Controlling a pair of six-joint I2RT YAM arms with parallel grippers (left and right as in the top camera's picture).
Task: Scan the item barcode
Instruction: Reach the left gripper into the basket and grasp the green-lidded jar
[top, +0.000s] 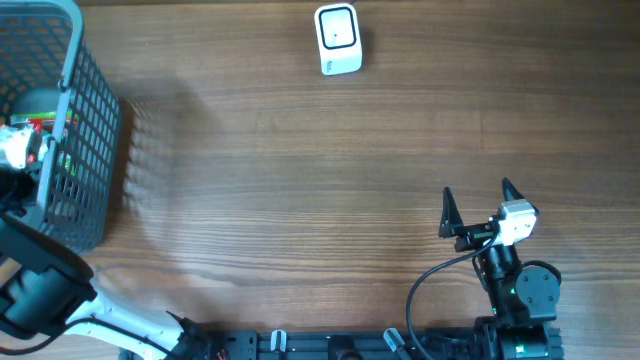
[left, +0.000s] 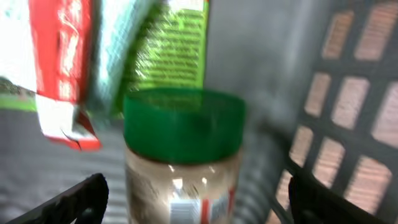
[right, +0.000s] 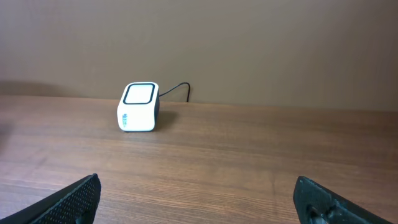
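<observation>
Inside the basket (top: 95, 130), our left gripper (left: 199, 199) is spread wide around the green-lidded jar (left: 183, 127), not touching it. Well right of the basket we see the scanner (top: 338, 40), and farther right our right gripper (top: 477, 190), spread wide, holding nothing.

Basket wall (left: 357, 65) right of jar (left: 183, 143), packets (left: 177, 50) behind

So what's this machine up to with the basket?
The left gripper is down in the grey basket, jaws open either side of a green-lidded jar, not gripping it. The right gripper is open and empty, off to the side. The white scanner sits at the far edge of the table.
</observation>
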